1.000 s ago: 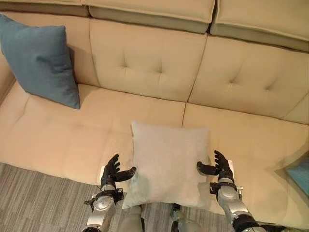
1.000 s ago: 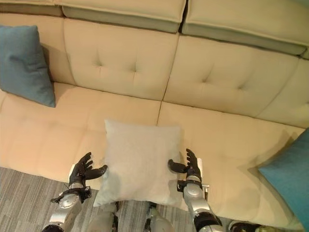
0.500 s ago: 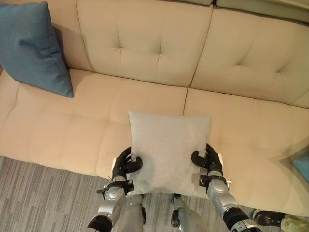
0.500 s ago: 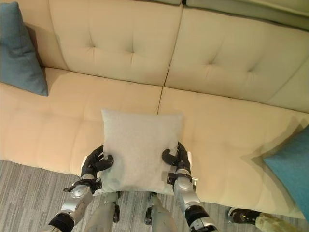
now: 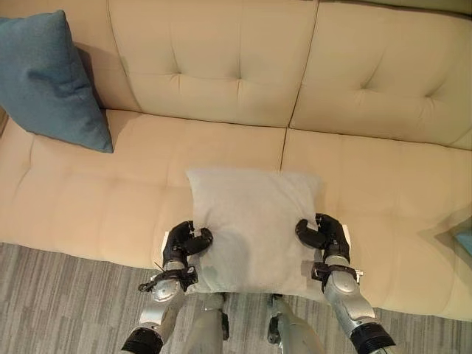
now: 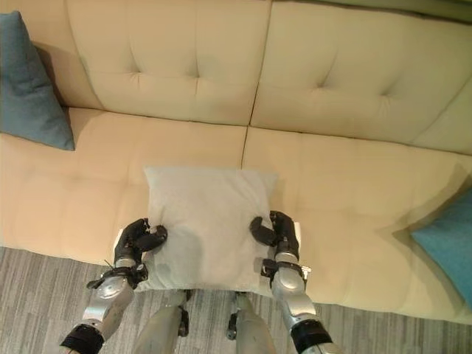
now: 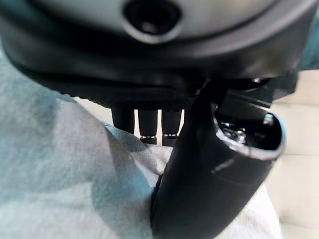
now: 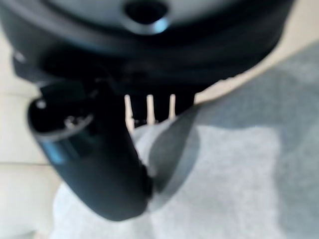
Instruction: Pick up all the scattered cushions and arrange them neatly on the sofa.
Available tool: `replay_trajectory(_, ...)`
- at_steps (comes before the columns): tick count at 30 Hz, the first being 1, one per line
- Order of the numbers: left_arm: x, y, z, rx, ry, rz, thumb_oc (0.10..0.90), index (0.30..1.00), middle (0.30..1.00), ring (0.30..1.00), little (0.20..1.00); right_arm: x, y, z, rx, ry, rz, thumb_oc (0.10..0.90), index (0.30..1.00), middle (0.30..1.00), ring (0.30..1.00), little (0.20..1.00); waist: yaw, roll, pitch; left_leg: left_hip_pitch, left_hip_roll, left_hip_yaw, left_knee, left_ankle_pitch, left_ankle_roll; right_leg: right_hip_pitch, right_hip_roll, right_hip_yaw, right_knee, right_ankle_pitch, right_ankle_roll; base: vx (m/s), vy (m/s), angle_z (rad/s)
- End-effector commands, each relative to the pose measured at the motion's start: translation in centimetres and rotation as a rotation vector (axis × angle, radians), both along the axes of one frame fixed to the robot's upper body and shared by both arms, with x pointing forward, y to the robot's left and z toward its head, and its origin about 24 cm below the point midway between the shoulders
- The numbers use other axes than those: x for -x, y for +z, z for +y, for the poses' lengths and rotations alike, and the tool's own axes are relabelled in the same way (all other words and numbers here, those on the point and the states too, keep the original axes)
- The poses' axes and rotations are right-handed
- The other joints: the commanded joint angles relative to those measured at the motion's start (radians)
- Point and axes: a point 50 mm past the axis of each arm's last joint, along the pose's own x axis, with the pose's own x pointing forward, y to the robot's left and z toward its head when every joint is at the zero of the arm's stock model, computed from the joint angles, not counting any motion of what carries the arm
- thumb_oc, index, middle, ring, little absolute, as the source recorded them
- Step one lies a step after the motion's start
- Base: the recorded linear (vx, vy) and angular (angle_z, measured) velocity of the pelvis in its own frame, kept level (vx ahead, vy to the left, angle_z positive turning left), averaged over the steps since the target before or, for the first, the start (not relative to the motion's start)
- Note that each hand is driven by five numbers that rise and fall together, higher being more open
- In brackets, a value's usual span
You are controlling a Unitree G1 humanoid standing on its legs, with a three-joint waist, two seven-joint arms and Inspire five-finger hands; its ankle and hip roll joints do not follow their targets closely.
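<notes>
Left robot hand (image 5: 184, 243) and right robot hand (image 5: 324, 234) clamp opposite side edges of grey cushion (image 5: 253, 225), lying flat between them on sofa (image 5: 88, 199) seat front; backrest straight ahead.

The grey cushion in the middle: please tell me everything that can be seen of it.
The grey cushion is square, plain pale grey and of soft woven-looking cloth. It lies flat on the front of the sofa seat, over the seam between two seat parts, its near edge past the seat's front. The left hand and right hand each pinch one side edge, thumbs on top.
</notes>
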Motion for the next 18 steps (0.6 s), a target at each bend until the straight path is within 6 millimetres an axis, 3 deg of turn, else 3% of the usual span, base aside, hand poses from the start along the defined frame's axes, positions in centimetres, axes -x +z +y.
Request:
replay_trajectory(1, -2.4, 7.4, -3.9, 0.071, -0.145, -0.4, 0.4, 0.3, 0.3, 0.3, 0.3, -1.6, 7.5, 4.9, -0.041, 0.223, -0.416, 0.4, 0.3, 0.3, 0.3, 0.3, -0.017, -0.049, -0.056, 0.048, -0.05, 0.034, 0.001, -0.144, 0.018, 0.03, -0.074, -0.005, 0.012, -0.103, 0.086, 0.02, 0.03, -0.08)
replay_trajectory(8, -2.7, 12.5, -5.2, -0.036, -0.213, -0.64, 0.4, 0.3, 0.3, 0.3, 0.3, -1.3, 11.6, 5.0, -0.058, 0.221, -0.62, 0.4, 0.3, 0.3, 0.3, 0.3, -0.027, -0.053, -0.066, 0.06, -0.055, 0.037, 0.001, -0.155, 0.027, 0.034, -0.083, -0.001, 0.032, -0.114, 0.089, 0.03, 0.033, -0.01)
replay_trajectory(9, -3.0, 13.9, -5.4, -0.065, -0.214, -0.705, 0.4, 0.3, 0.3, 0.3, 0.3, -1.5, 12.9, 5.1, -0.045, 0.223, -0.675, 0.4, 0.3, 0.3, 0.3, 0.3, -0.028, -0.058, -0.066, 0.053, -0.059, 0.039, 0.011, -0.159, 0.031, 0.026, -0.086, 0.003, 0.042, -0.116, 0.089, 0.01, 0.032, -0.02)
replay_trajectory(12, -3.3, 15.2, -5.7, -0.089, -0.21, -0.759, 0.4, 0.3, 0.3, 0.3, 0.3, -1.9, 14.2, 5.2, -0.013, 0.224, -0.726, 0.4, 0.3, 0.3, 0.3, 0.3, -0.027, -0.066, -0.066, 0.031, -0.06, 0.044, 0.044, -0.17, 0.033, 0.014, -0.092, 0.007, 0.052, -0.117, 0.089, 0.0, 0.023, -0.09)
replay_trajectory(15, -4.7, 18.0, -6.1, -0.137, -0.181, -0.852, 0.4, 0.3, 0.3, 0.3, 0.3, -3.1, 17.5, 6.2, 0.021, 0.221, -0.843, 0.4, 0.3, 0.3, 0.3, 0.3, -0.023, -0.081, -0.066, -0.037, -0.062, 0.049, 0.126, -0.195, 0.036, -0.027, -0.102, 0.018, 0.076, -0.114, 0.088, -0.02, 0.026, -0.16)
replay_trajectory(16, -6.4, 20.9, -6.1, -0.214, -0.133, -0.931, 0.4, 0.3, 0.3, 0.3, 0.3, -4.4, 20.6, 7.0, 0.055, 0.218, -0.93, 0.4, 0.3, 0.3, 0.3, 0.3, -0.024, -0.086, -0.069, -0.082, -0.063, 0.052, 0.162, -0.206, 0.035, -0.066, -0.104, 0.03, 0.096, -0.112, 0.088, -0.01, 0.05, -0.19)
replay_trajectory(18, -8.0, 24.5, -6.0, -0.301, -0.091, -1.017, 0.4, 0.3, 0.3, 0.3, 0.3, -5.6, 24.1, 7.5, 0.138, 0.193, -1.017, 0.4, 0.3, 0.3, 0.3, 0.3, -0.023, -0.085, -0.072, -0.115, -0.064, 0.052, 0.179, -0.208, 0.034, -0.101, -0.106, 0.036, 0.11, -0.11, 0.088, 0.03, 0.064, -0.18)
